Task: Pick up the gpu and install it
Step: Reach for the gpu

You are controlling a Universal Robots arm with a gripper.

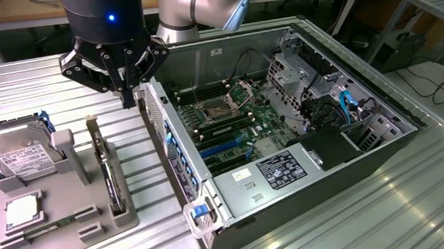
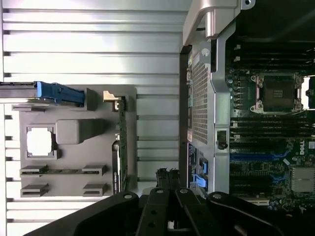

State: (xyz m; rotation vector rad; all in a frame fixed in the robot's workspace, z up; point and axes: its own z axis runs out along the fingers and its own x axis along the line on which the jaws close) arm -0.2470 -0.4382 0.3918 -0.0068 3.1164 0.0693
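The gpu [image 1: 107, 173] is a thin black card standing on its edge in a slot of the grey holder [image 1: 129, 218], its pale bracket at the far end. In the wrist view the gpu [image 2: 121, 142] appears as a narrow dark strip with the bracket end near the holder's corner. My gripper [image 1: 130, 99] hangs above the slatted table, between the holder and the open computer case [image 1: 179, 157]. Its fingers are shut together with nothing between them. In the wrist view the gripper [image 2: 166, 176] sits beside the gpu and apart from it.
The grey holder [image 2: 74, 132] also carries a silver hard drive [image 1: 20, 155], a square chip [image 1: 23, 209] and a narrow memory stick [image 1: 49, 229]. The case's rear panel [image 2: 199, 98] stands close to the gripper. The motherboard [image 1: 230, 130] lies exposed inside the case.
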